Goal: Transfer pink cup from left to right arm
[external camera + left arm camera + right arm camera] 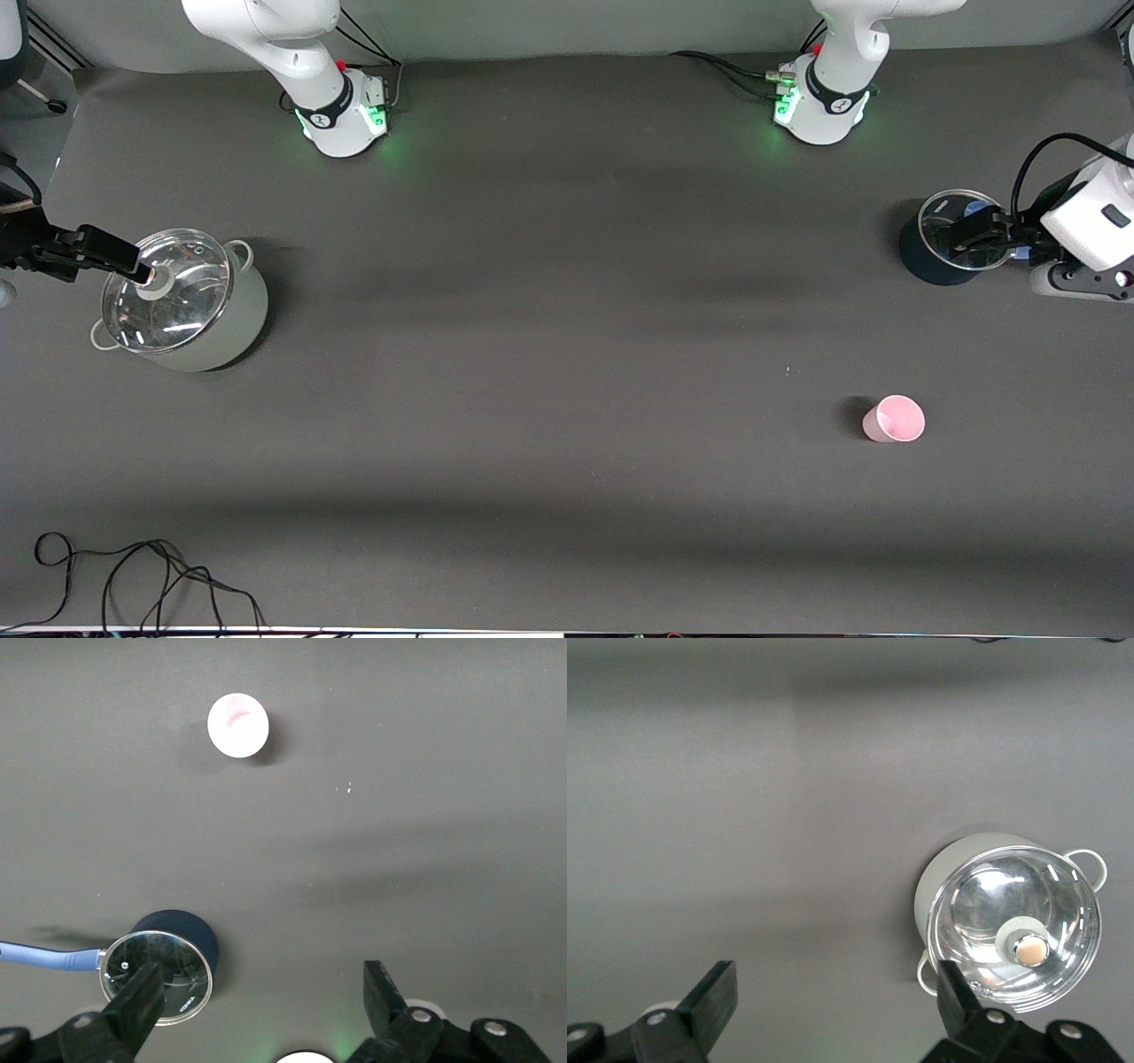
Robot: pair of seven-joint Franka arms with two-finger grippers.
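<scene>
**Both hands spread and empty, pink cup alone on the counter**

At the right arm's end of the dark counter (567,292) sits a pale grey-green pot (190,310) with two loop handles and a glass lid (166,291) on it. The right hand (111,252) hovers over this pot, its black fingers reaching in above the lid's knob (158,280). In the right wrist view the fingers (713,997) stand wide apart with nothing between them, and the pot shows below one of them, lid and knob clearly on top.

Along the counter's edge nearest the front camera, toward the same end, lies a loose black cable (133,580). The two arm bases (341,111) (819,106) stand at the edge farthest from that camera, each glowing green.

The pink cup (894,419) stands upright on the counter, mouth up, toward the left arm's end and nearer the front camera than anything else there. Nothing touches it. The left wrist view shows it (237,725) from above as a pale round rim.

Farther from the front camera than the cup sits a dark pan (943,239) with its own glass lid (966,229) and a blue handle (49,957). The left hand (983,232) hovers over this pan. Its fingers (137,1005) are spread wide and hold nothing, well apart from the cup.
</scene>
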